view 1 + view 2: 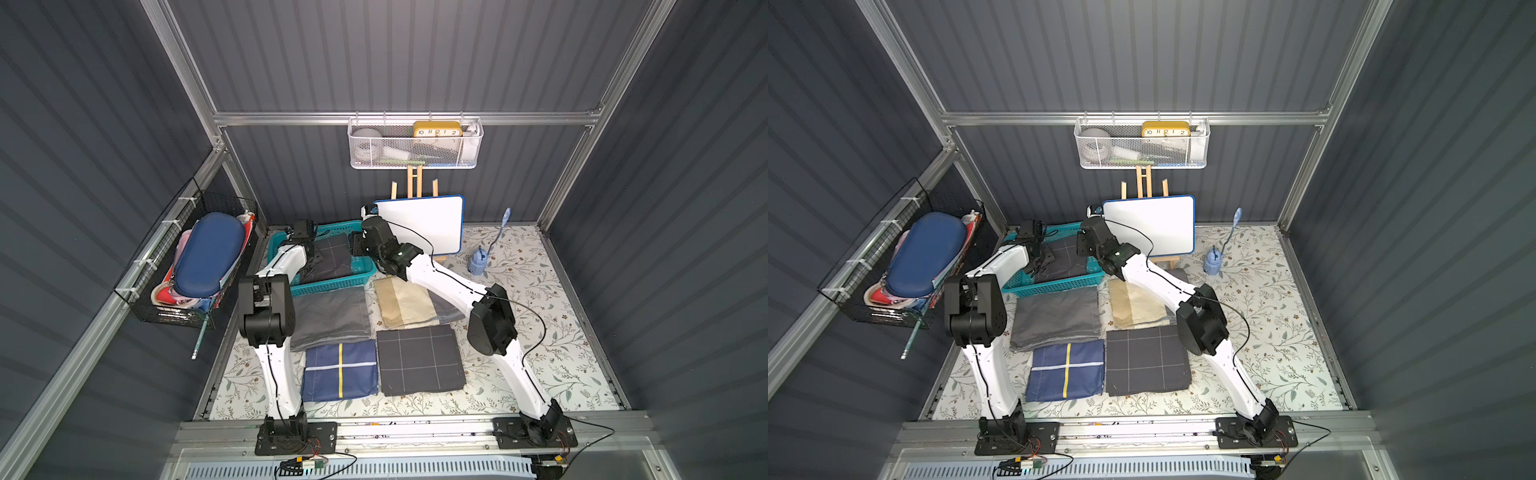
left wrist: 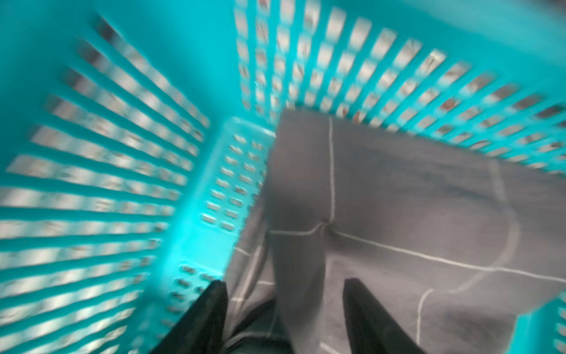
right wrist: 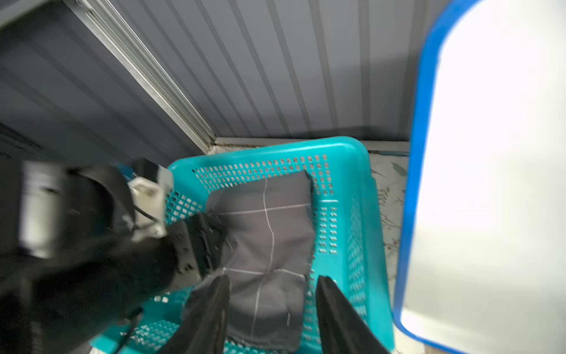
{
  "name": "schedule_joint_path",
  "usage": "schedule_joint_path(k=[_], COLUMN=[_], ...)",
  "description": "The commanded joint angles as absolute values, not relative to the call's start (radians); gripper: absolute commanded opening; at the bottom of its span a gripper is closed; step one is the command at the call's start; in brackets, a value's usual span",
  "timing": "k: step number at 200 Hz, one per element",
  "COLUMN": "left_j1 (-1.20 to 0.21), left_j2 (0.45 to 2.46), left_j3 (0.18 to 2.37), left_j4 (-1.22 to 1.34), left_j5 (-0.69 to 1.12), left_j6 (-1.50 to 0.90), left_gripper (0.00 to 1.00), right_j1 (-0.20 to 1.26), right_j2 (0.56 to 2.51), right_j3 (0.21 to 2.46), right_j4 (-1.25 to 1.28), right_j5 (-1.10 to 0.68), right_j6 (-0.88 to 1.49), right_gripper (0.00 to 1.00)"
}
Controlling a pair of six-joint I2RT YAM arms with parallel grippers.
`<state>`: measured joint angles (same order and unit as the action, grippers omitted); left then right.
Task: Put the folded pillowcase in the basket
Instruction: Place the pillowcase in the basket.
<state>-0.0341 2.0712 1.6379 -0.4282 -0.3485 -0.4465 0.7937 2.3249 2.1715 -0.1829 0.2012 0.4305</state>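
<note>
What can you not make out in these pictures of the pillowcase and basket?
- Pillowcase: part of it, both top views, hidden by left arm.
- Basket wall: left wrist view, blurred by motion.
- Wall basket contents: top views, too small behind mesh.
- Whiteboard: right wrist view, cut by edge.

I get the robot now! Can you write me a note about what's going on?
Left gripper: open, a raised fold of the pillowcase between its jaws.
Right gripper: open, well clear of the pillowcase.
Pillowcase: dark grey with thin white lines, lying rumpled inside the teal basket.
Done: pillowcase is in the basket.
Left: probably just lift both arms clear.
</note>
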Motion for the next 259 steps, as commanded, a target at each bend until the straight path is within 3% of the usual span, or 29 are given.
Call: schedule_joint_path(k=[1, 31, 58, 109, 178, 217, 259], left_j1=[-0.071, -0.086, -0.081, -0.036, -0.004, -0.002, -0.029], left_j2=[1.951, 1.936, 2.051, 2.151, 2.168, 2.202, 2.034], left_j3=[1.635, 1.584, 1.654, 1.633, 1.654, 1.702, 1.591], left_j4=[-0.411, -0.265, -0.307, -0.300, -0.314, -0.314, -0.233], left_j5=[-0.407, -0.169, -0.016, -0.003, -0.225, -0.235, -0.149], left_j6=[-0.417, -0.332, -0.374, -0.389, -0.336, -0.307, -0.319], left_gripper=[0.70, 0.70, 0.70, 0.69, 0.71, 0.72, 0.74], right_j1=[0.795, 0.793, 0.792, 0.792, 0.792, 0.792, 0.791], right_j2=[2.232, 2.132, 2.068, 1.998, 1.996, 1.972, 1.888], right_j3=[2.057, 1.896, 1.795, 1.679, 1.633, 1.600, 1.517], right_j4=[-0.120, -0.069, -0.047, -0.025, -0.027, -0.033, -0.036], right_j5=[0.224, 0.256, 0.285, 0.297, 0.291, 0.299, 0.344], right_j6=[0.399, 0.380, 0.368, 0.372, 0.393, 0.390, 0.353], right_gripper=[0.50, 0.50, 0.51, 0.51, 0.52, 0.52, 0.54])
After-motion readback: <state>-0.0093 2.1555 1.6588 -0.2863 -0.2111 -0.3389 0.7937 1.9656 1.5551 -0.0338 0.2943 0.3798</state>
